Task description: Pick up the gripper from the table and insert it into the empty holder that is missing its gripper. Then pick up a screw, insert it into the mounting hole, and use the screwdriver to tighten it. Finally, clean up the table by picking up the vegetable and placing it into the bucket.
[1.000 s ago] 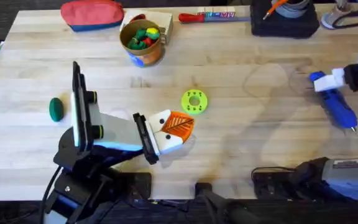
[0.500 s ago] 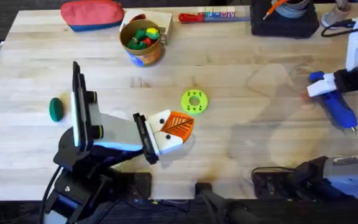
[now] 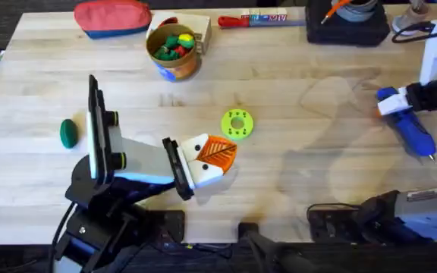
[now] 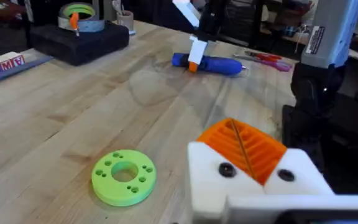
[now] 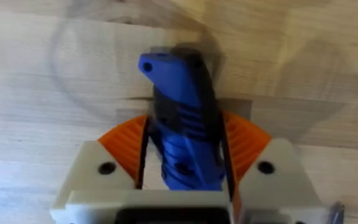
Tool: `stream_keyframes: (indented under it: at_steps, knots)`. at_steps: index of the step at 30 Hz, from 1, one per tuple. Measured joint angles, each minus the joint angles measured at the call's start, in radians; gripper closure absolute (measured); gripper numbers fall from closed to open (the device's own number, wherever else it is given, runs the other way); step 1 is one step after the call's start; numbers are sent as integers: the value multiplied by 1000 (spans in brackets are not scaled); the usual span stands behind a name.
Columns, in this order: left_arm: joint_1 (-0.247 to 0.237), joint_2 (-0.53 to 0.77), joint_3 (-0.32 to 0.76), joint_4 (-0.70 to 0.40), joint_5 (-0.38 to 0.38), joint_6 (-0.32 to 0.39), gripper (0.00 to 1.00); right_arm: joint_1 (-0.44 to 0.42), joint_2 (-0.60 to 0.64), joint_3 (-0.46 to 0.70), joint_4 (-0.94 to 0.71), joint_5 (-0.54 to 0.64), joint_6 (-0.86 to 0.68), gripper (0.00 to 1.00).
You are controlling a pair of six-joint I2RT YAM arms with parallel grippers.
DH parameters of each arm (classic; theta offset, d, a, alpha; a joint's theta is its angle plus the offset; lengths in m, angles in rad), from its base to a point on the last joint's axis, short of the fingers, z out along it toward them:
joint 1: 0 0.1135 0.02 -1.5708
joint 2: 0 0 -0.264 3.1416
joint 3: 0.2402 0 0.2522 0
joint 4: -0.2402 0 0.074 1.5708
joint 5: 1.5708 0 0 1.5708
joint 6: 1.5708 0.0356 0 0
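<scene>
The screwdriver sits partly hidden between the right end effector's pads.

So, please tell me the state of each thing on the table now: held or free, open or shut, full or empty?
screwdriver: lying on the table, between the pads of the right gripper
left gripper: shut, holding nothing
bucket: upright, holding coloured toys
vegetable: free on the table
green disc: lying flat, free
red pouch: zipped shut

A blue pen-shaped screwdriver lies at the table's right side, metal tip toward the near edge. A dark green vegetable lies far left. The yellow-orange bucket stands upright at the back.
</scene>
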Motion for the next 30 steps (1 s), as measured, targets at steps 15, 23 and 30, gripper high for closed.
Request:
stream_keyframes:
  at_steps: [15, 23, 30]
  knots:
    - [0, 0, 0, 0, 0, 0, 993, 14, -1, 25, -33, 13, -2, 990]
    - [0, 0, 0, 0, 0, 0, 993, 82, -184, 31, -57, 12, 102, 994]
    - [0, 0, 0, 0, 0, 0, 993, 168, -408, 37, -122, 12, 210, 995]
